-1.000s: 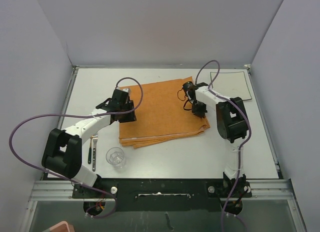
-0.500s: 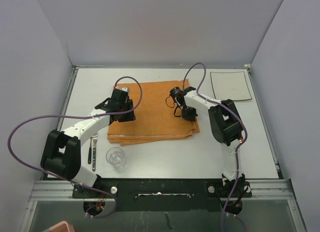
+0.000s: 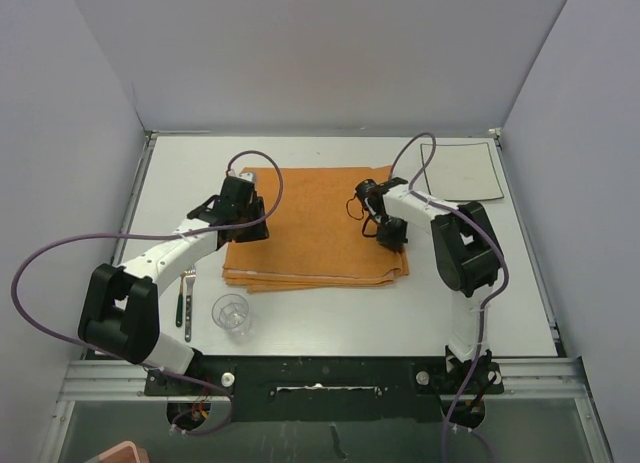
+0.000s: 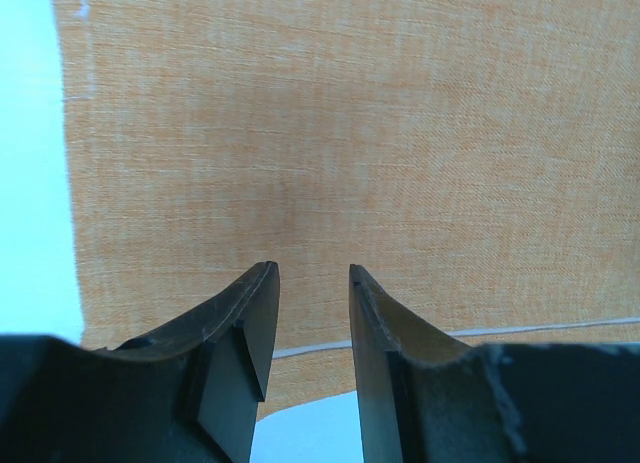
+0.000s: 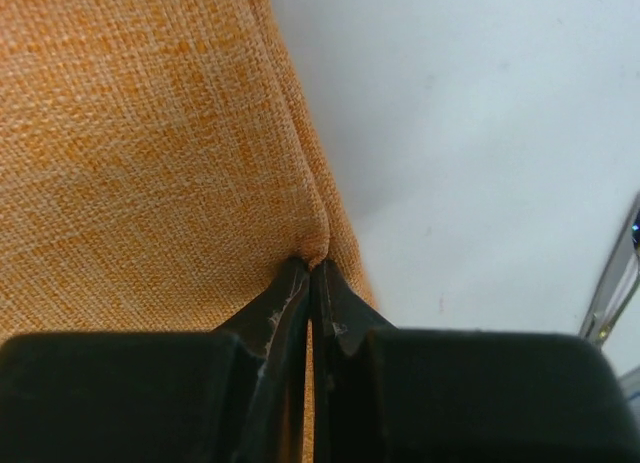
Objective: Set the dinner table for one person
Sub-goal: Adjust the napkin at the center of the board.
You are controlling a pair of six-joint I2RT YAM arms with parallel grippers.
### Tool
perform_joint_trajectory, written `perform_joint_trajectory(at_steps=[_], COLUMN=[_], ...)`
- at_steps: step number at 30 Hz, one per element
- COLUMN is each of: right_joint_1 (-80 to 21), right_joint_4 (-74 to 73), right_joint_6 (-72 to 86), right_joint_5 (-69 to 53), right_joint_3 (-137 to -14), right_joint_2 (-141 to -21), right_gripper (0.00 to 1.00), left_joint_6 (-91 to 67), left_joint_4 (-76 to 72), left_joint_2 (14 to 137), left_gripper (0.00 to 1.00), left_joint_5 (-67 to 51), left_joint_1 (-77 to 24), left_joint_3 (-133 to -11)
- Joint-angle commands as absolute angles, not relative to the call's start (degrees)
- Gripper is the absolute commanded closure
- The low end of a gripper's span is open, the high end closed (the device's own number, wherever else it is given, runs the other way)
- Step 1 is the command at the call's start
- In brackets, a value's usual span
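I've got R gripper [image 5: 312, 265] pinched tight on edge of the orange cloth mat [image 5: 150, 133], L gripper [image 4: 310, 275] part-open over mat, nothing btwn jaws.

Top external: fixed high behind the near edge, looking down over the whole bench [image 3: 330, 313]. Left wrist and right wrist: each very near the orange mat [image 3: 310, 233], looking along its own fingers [image 4: 245, 323]; all three views share that mat.

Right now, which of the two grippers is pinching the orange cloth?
The right gripper: its jaws are shut on a fold at the orange cloth's right edge. The left gripper is over the cloth's left part with jaws apart, gripping nothing.
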State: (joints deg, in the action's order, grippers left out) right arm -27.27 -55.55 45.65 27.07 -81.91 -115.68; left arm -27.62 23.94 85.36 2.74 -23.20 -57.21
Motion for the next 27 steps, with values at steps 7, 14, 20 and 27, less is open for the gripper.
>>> perform_joint_trajectory(at_steps=[7, 14, 20, 27], right_joint_1=[-23.07, -23.05, -23.29, -24.15], right_joint_4=[-59.19, -58.45, -58.47, -60.77], right_joint_6=[47.45, 44.21, 40.54, 38.05], right_joint_5=[29.8, 30.54, 30.65, 31.51], right_joint_3=[-79.34, -82.79, -86.65, -94.24], right_joint_2=[-113.09, -114.67, -113.88, -108.5], right_gripper=[1.0, 1.0, 0.76, 0.36], left_joint_6=[-26.2, -25.62, -25.08, -24.7], left_joint_4=[23.88, 24.84, 25.35, 25.66], left_joint_2=[80.01, 79.13, 78.57, 78.56], left_gripper=[0.67, 0.65, 0.57, 0.51], left_joint_5=[4.03, 4.39, 4.31, 4.06], left_joint_1=[-23.12, -23.05, -22.94, -22.61], left_joint_3=[-58.45, -58.24, -58.69, -59.99])
